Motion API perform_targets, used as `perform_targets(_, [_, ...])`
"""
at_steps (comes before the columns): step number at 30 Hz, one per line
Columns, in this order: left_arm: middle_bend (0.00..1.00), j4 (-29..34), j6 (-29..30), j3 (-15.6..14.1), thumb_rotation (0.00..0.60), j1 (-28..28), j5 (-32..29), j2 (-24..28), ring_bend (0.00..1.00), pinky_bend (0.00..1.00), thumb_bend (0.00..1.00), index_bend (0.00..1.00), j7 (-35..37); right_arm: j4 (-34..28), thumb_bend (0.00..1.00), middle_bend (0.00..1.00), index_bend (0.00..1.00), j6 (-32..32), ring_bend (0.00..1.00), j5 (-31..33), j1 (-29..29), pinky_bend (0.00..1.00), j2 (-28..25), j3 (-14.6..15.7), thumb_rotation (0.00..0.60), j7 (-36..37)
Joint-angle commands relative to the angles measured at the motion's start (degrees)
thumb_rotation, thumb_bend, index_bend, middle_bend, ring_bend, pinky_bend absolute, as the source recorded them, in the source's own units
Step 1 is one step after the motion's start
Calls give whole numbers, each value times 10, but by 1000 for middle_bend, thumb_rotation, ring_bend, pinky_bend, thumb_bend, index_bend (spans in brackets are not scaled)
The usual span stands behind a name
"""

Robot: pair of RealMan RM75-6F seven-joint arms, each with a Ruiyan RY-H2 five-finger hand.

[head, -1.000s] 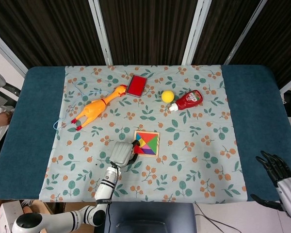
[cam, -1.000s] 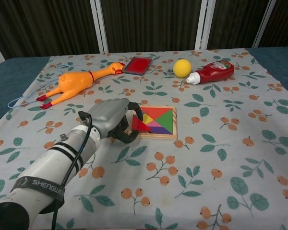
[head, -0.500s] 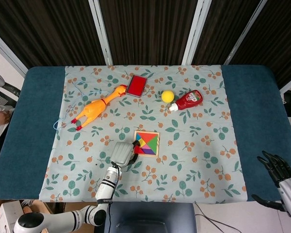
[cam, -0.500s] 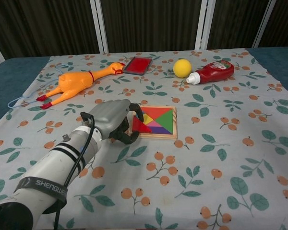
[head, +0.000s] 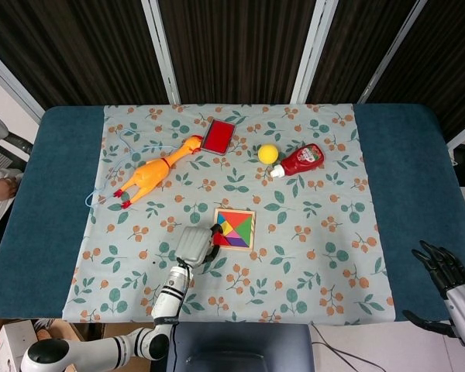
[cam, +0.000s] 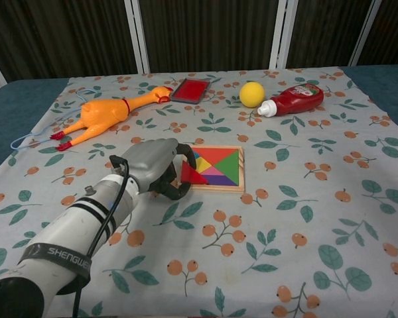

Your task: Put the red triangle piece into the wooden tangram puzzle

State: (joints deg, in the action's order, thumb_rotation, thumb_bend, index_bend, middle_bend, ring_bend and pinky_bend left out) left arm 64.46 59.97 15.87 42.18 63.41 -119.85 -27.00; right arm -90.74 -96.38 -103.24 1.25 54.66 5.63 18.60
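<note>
- Red triangle piece (cam: 192, 173) partly covered by the curled fingers of the left hand (cam: 154, 167); in the head view small but visible.
- Near-left corner of the wooden tangram puzzle (cam: 219, 167) hidden behind that piece and hand.
- Right hand (head: 449, 280) cut off by the head view's right edge, lower part out of frame; missing from the chest view.
- Label on the ketchup bottle (cam: 296, 99) too small to read.

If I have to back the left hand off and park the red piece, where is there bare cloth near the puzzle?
Open cloth lies right of the wooden tangram puzzle, toward the blue table edge, and in front of it. Behind it, a bare band runs before the ketchup bottle and yellow ball. The puzzle's left edge is crowded: the left hand holds the red triangle piece there.
</note>
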Motion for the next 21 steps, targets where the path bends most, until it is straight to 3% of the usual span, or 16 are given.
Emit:
perform_targets(1, [1000,1,1,-1,600,2,1,-1,1000,1000,413,469,-1,-1,247,0,0,1,0,1,0,0,-1,0,600,1])
perform_targets(21, [1000,1,5,-3,600,4,4,-3,1000,1000,412,426,-1,-2,247,0,0,1,0,1,1,0,-3,0,600,3])
